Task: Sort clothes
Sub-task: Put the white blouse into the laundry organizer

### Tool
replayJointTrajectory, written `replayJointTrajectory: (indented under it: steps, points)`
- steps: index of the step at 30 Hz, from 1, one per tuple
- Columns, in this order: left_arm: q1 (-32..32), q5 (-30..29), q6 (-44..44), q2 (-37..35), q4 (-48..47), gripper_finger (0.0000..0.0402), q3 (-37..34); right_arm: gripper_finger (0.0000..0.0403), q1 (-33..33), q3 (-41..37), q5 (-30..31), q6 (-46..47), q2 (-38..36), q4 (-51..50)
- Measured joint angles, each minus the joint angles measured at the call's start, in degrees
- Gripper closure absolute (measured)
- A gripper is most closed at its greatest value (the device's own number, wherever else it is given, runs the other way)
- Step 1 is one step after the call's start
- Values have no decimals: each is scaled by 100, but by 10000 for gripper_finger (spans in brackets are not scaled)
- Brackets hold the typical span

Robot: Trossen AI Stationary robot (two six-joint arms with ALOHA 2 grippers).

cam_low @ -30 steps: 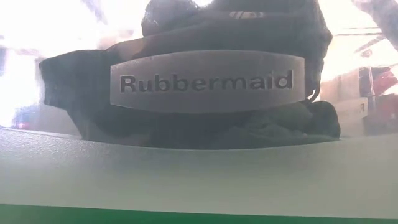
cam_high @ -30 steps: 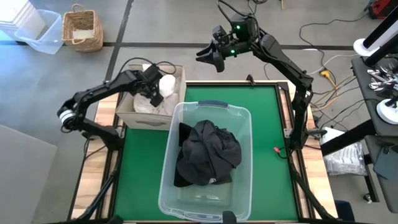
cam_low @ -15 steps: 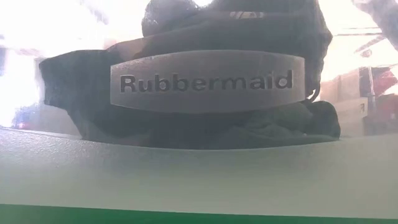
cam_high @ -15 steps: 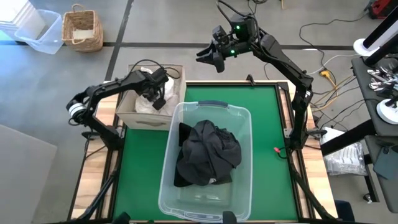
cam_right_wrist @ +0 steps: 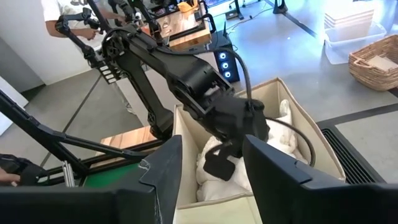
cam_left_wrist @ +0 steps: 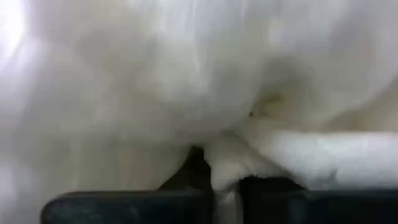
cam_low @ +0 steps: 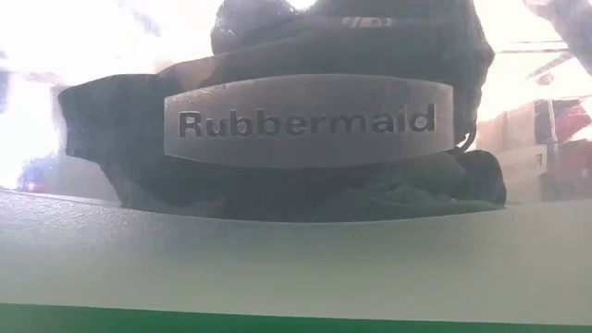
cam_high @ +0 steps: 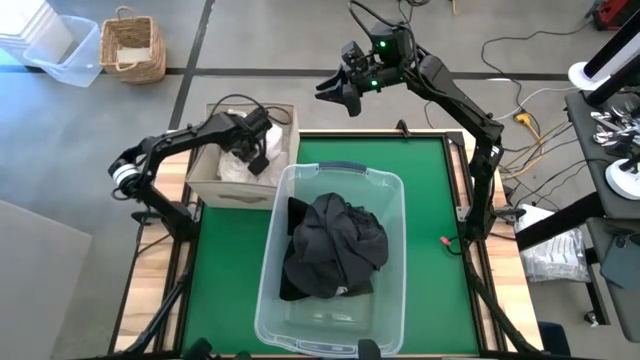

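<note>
Left gripper is now down inside the beige fabric box at the table's back-left corner, buried in the white clothes there. A second ago it sat higher with a white bundle visible at its tip; since then the arm has lowered deeper into the box, and it is still moving. Left wrist view is filled with white fabric pressed right up to the fingers, which look nearly together with a fold of cloth in the narrow gap; whether it grips or has just let go, cannot tell. Likely this is the drop of a white piece onto the white pile. Right gripper hangs high beyond the table's far edge, fingers spread, holding nothing, unchanged. Dark clothes sit heaped in the clear tub at table centre. Nothing loose shows on the green mat, so sorting looks close to done.
</note>
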Motion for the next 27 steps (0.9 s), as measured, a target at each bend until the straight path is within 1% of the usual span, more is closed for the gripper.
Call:
replayJointTrajectory:
  steps: [3, 6, 13, 16, 18, 22, 27]
  points:
    - [0, 4, -14, -256, 0, 366, 10, 238, 0, 0, 0, 4, 0, 0]
    - [-2, 11, -38, -508, 4, 332, 12, 235, 0, 0, 0, 55, 0, 3]
    - [-9, 9, -30, -934, -1, 225, 12, 234, 0, 0, 2, 105, 0, 28]
    - [-14, 22, 306, -1109, -68, 180, 12, 234, 0, 0, 2, 109, 0, 28]
    - [-29, 150, 384, -1232, -132, 158, 12, 234, 0, 0, 2, 112, 0, 28]
    - [-37, 292, 357, -1505, -213, 135, 14, 234, 0, 0, 2, 112, 0, 28]
    - [-51, 315, 369, -1855, -332, 128, 55, 234, 0, 0, 2, 136, 0, 28]
